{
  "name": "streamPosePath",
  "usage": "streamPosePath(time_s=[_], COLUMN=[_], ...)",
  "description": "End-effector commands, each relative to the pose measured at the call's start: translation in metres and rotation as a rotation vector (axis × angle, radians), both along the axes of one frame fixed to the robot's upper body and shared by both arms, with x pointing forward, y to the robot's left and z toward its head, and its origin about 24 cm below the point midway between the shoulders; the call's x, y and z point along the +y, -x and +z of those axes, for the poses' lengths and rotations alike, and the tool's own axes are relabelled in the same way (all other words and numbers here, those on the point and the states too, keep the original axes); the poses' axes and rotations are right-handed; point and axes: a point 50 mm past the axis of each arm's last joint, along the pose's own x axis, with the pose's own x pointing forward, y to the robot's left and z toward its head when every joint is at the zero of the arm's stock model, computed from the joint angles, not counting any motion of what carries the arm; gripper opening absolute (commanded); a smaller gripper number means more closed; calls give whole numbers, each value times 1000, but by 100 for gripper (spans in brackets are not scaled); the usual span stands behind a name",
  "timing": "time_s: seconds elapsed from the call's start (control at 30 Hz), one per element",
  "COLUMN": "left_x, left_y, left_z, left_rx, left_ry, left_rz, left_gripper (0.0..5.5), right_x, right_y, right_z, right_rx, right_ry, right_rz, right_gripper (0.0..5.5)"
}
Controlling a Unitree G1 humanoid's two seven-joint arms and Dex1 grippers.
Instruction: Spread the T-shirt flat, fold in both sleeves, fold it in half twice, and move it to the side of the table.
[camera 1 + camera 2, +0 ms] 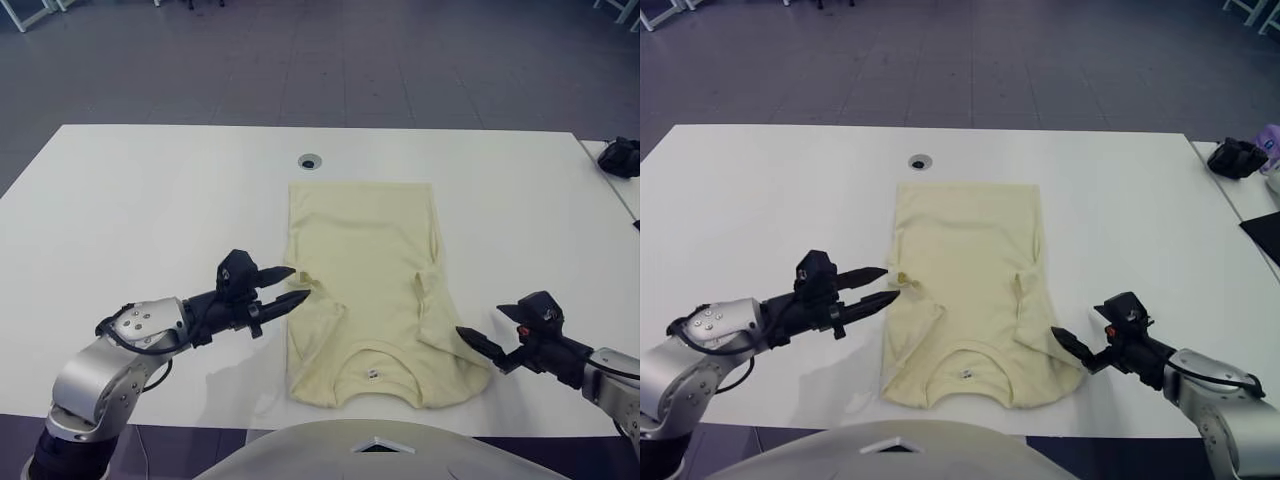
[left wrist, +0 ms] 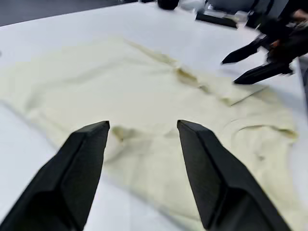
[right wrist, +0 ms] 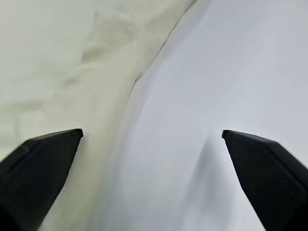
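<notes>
A pale yellow T-shirt lies flat on the white table, collar toward me, both sleeves folded in over the body. My left gripper is open at the shirt's left edge, its fingers pointing at the folded left sleeve; in the left wrist view the cloth lies just past its tips. My right gripper is open low over the table at the shirt's near right corner, beside the shoulder. In the right wrist view the shirt's edge runs between its spread fingers.
A round cable hole sits just beyond the shirt's hem. A black object rests on a neighbouring table at the far right. Bare tabletop stretches left and right of the shirt. The table's front edge is close under both arms.
</notes>
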Motion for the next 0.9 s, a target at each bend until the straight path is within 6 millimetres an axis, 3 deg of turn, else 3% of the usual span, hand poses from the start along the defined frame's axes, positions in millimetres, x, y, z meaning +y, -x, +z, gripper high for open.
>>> streamPosePath(time_s=[0.03,0.23,0.43,0.6,0.77,0.9], left_x=[7,-5,-4,0,-13,-16], left_y=[-19,-49,-60,-87,-130,-154], left_z=[-25,-43,-68,-83,-75,-70], left_rx=[-26,-81,-75,-93,-144,-158], left_ry=[-129,-120,-231,-328,-357,-389], left_rz=[40,88,92,134,139,154], left_gripper=[319,419,519,539,539,539], right_x=[0,4,10,14,15,14], right_y=[2,14,22,-3,-36,-75], right_z=[-3,-19,-28,-26,-35,-41], right_rx=[-8,40,45,-40,-83,-119], right_ry=[59,95,113,116,164,186], right_rz=[48,72,63,17,-3,-36], right_gripper=[540,540,540,540,540,540])
